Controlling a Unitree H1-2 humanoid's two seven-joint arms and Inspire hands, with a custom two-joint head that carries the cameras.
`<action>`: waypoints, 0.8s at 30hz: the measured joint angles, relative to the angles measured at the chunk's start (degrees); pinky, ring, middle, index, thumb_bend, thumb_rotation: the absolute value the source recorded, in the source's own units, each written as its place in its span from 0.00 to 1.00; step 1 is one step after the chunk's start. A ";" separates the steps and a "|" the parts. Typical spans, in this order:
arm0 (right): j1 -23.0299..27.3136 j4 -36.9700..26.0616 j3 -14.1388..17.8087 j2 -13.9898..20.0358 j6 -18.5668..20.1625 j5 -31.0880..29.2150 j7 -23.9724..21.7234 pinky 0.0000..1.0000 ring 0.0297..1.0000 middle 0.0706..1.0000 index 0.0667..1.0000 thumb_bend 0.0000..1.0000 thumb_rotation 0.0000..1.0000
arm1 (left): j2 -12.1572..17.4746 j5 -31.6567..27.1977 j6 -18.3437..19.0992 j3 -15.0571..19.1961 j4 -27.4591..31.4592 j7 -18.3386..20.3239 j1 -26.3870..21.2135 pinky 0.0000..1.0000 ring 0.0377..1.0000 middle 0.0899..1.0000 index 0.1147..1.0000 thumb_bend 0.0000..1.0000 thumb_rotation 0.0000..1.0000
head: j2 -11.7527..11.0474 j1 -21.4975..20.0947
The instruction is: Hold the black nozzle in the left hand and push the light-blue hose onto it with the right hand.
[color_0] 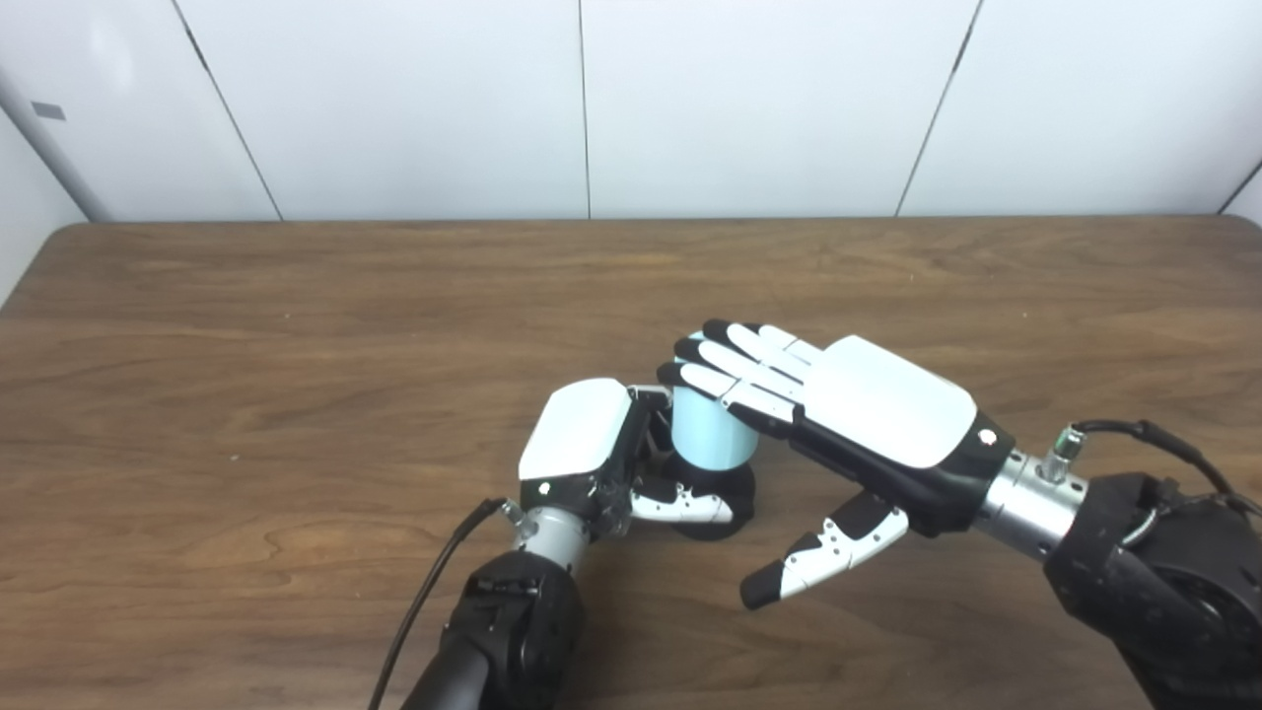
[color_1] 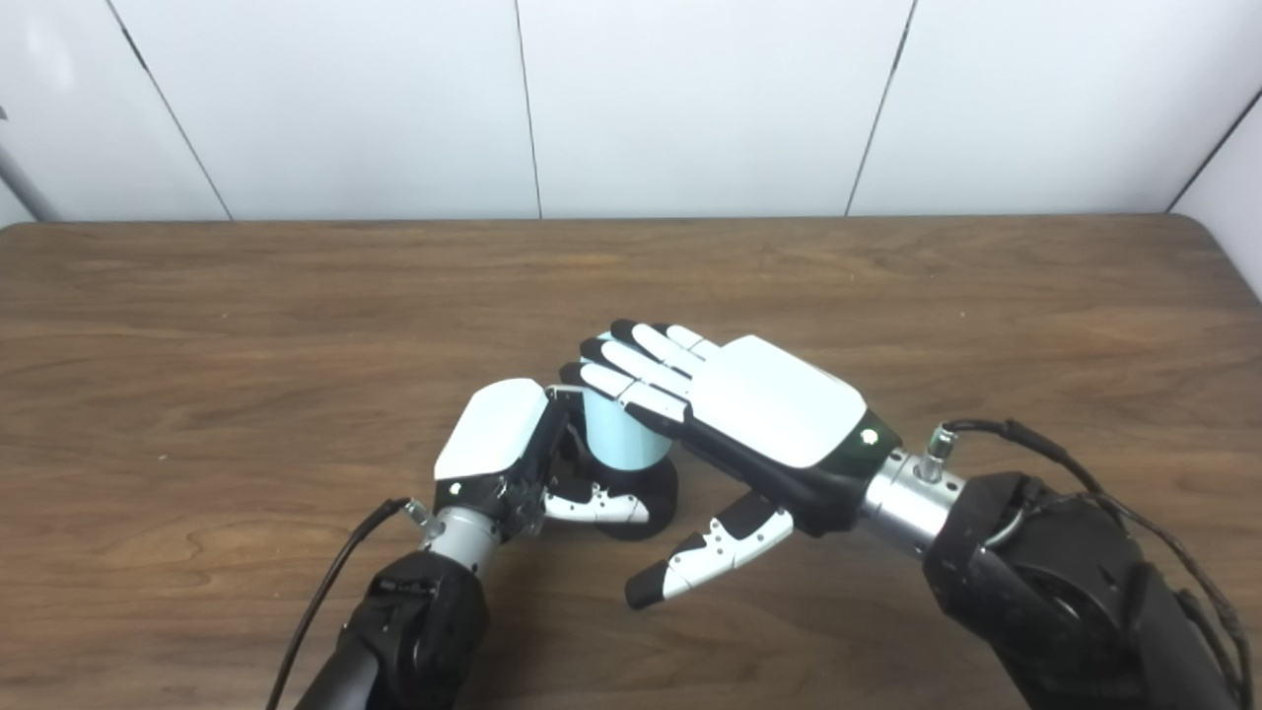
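Pressing down, I lay my flat, spread right robot hand (color_0: 868,414) atop the upright light-blue cylindrical hose (color_0: 708,434), its round black nozzle (color_0: 718,503) gripped beneath by my left robot hand (color_0: 592,449).

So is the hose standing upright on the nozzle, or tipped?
Upright. The hose stands vertically on the nozzle, which the left hand holds on the table; the right hand's fingers lie flat across its top.

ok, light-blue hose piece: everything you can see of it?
The light-blue hose is a short, smooth, matte cylinder, standing upright on the black nozzle, which rests on the table. The right hand lies flat across its top, fingers extended. The left hand wraps the base beside it. Its top is hidden.
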State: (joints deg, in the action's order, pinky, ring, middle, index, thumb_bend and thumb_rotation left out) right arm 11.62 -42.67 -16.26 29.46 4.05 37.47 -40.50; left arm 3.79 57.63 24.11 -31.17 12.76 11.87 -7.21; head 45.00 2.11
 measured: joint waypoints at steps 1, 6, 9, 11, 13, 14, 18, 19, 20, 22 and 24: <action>-0.08 -0.08 0.00 0.03 0.04 0.00 0.00 0.99 0.99 0.97 0.95 0.67 0.88 | 0.00 0.00 -0.02 -0.02 0.00 0.00 0.00 0.49 0.48 0.49 0.40 0.50 0.00 | 0.00 0.00; -0.68 -0.49 0.01 0.11 0.18 0.01 0.01 0.96 0.98 0.97 0.94 0.68 0.86 | 0.00 0.06 -0.02 -0.06 0.00 0.00 0.00 0.50 0.50 0.49 0.38 0.50 0.00 | 0.18 -0.09; -0.84 -0.51 -0.03 0.10 0.17 0.10 0.08 0.96 0.98 0.97 0.94 0.67 0.86 | 0.00 0.14 -0.02 -0.06 -0.01 0.00 0.01 0.49 0.49 0.48 0.39 0.50 0.00 | 0.18 -0.09; -0.89 -0.51 -0.13 0.09 0.17 0.22 0.13 0.97 0.98 0.97 0.94 0.67 0.85 | -0.01 0.23 -0.01 -0.06 0.00 0.01 0.01 0.50 0.49 0.48 0.39 0.50 0.00 | 0.18 -0.09; -0.97 -0.49 -0.28 0.08 0.17 0.41 0.45 0.97 0.99 0.96 0.94 0.67 0.85 | -0.01 0.26 -0.01 -0.07 0.00 0.01 0.01 0.49 0.50 0.48 0.39 0.50 0.00 | 0.18 -0.18; -1.08 -0.46 -0.37 0.07 0.16 0.51 0.77 0.98 0.99 0.96 0.94 0.67 0.85 | -0.02 0.27 -0.01 -0.08 0.00 0.01 0.01 0.48 0.49 0.48 0.39 0.50 0.00 | 0.18 -0.18; -1.24 -0.44 -0.84 0.05 0.17 1.21 1.22 0.99 1.00 0.97 0.95 0.67 0.86 | 0.00 0.33 -0.02 -0.08 0.00 0.00 0.03 0.46 0.47 0.47 0.41 0.50 0.00 | 0.35 -0.09; -1.24 -0.42 -0.91 0.06 0.16 1.34 1.29 0.99 1.00 0.97 0.96 0.67 0.87 | 0.00 0.33 -0.02 -0.08 0.00 0.00 0.03 0.47 0.48 0.47 0.40 0.50 0.00 | 0.35 -0.09; -1.24 -0.35 -0.99 0.06 0.16 1.39 1.47 0.99 1.00 0.97 0.96 0.67 0.87 | 0.00 0.33 -0.02 -0.08 -0.01 0.01 0.03 0.47 0.48 0.47 0.40 0.50 0.00 | 0.35 -0.09; -1.25 -0.15 -1.15 0.06 0.16 1.40 1.87 0.99 1.00 0.97 0.96 0.66 0.87 | 0.01 0.33 -0.01 -0.07 0.00 0.01 0.03 0.47 0.47 0.47 0.41 0.50 0.00 | 0.26 -0.09; -1.25 0.02 -1.26 0.06 0.15 1.39 2.13 0.99 1.00 0.97 0.96 0.66 0.87 | 0.02 0.33 -0.01 -0.07 0.00 0.01 0.03 0.46 0.46 0.47 0.41 0.50 0.00 | 0.35 -0.09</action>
State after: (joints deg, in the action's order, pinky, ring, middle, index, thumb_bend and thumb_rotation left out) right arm 10.38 -42.66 -17.53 29.52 4.20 38.87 -38.37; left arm 3.81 57.96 24.10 -31.24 12.75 11.89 -7.18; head 45.35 2.02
